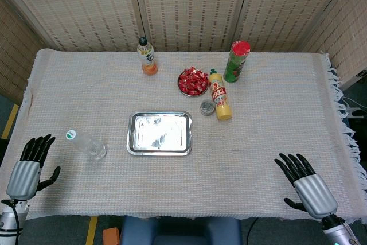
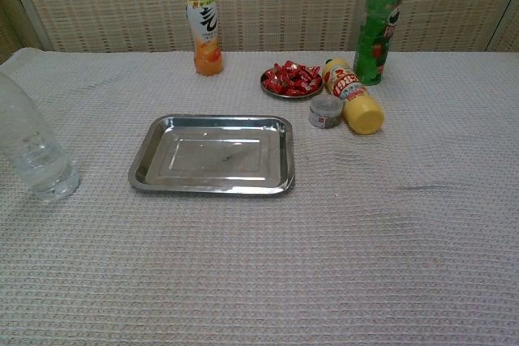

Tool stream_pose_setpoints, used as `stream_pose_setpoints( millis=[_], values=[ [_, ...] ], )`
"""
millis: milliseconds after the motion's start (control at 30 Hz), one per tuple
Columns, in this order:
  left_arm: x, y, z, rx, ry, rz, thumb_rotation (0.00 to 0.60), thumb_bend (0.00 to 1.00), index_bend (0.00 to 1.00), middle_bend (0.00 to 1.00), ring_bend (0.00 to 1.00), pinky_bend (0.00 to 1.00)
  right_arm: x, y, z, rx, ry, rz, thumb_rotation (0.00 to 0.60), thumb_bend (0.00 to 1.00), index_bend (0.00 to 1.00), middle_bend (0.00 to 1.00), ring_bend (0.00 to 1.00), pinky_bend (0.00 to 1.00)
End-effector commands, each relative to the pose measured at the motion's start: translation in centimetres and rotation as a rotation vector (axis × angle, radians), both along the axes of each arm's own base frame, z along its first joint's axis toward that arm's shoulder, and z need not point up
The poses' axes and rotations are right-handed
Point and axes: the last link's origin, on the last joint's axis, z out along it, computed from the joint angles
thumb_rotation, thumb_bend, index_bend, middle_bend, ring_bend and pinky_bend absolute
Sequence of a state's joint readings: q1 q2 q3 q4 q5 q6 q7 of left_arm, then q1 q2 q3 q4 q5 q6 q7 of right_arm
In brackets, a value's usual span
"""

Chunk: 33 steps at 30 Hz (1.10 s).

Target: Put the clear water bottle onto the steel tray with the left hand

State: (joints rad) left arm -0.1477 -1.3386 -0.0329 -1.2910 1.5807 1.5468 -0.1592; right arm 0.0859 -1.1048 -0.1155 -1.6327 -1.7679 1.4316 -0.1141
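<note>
The clear water bottle (image 1: 87,143) with a green cap stands on the cloth left of the steel tray (image 1: 159,133); in the chest view the bottle (image 2: 31,148) is at the far left edge and the tray (image 2: 212,155) is empty. My left hand (image 1: 28,167) hovers near the table's front left corner, fingers spread, holding nothing, a short way left of and nearer than the bottle. My right hand (image 1: 304,185) hovers at the front right, fingers apart and empty. Neither hand shows in the chest view.
At the back stand an orange drink bottle (image 1: 147,57) and a green chip can (image 1: 237,61). A bowl of red sweets (image 1: 192,81), a yellow bottle lying down (image 1: 220,102) and a small tin (image 1: 207,107) sit behind the tray.
</note>
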Motion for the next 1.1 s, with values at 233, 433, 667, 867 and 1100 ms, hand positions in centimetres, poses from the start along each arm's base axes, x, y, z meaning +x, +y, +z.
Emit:
stream_pose_setpoints(
  millis=[233,433,667,867,1100],
  values=[
    [0.3,0.4,-1.0,-0.064,-0.192,0.007,0.600,0.39,0.00,0.00,0.00,0.05,0.1,0.0,0.0,-0.002,-0.006,0.004,0.600,0.01,0.00,0.00,0.00,0.00],
    [0.3,1.7,-2.8,-0.207,-0.662,0.066,0.600,0.39,0.00,0.00,0.00,0.07,0.2,0.1,0.3,-0.009,-0.020,0.029,0.600,0.01,0.00,0.00,0.00,0.00],
    [-0.4,4.0,-4.4,-0.259,-0.822,0.119,0.600,0.38,0.00,0.00,0.00,0.04,0.2,0.3,0.3,-0.009,-0.021,0.037,0.600,0.01,0.00,0.00,0.00,0.00],
    [0.0,5.1,-6.4,-0.275,-0.864,0.138,0.600,0.38,0.00,0.00,0.00,0.02,0.2,0.4,0.2,-0.002,-0.018,0.039,0.600,0.01,0.00,0.00,0.00,0.00],
    [0.6,5.9,-8.4,-0.289,-0.849,0.149,0.600,0.38,0.00,0.00,0.00,0.01,0.2,0.4,0.4,-0.007,-0.023,0.037,0.600,0.01,0.00,0.00,0.00,0.00]
  ],
)
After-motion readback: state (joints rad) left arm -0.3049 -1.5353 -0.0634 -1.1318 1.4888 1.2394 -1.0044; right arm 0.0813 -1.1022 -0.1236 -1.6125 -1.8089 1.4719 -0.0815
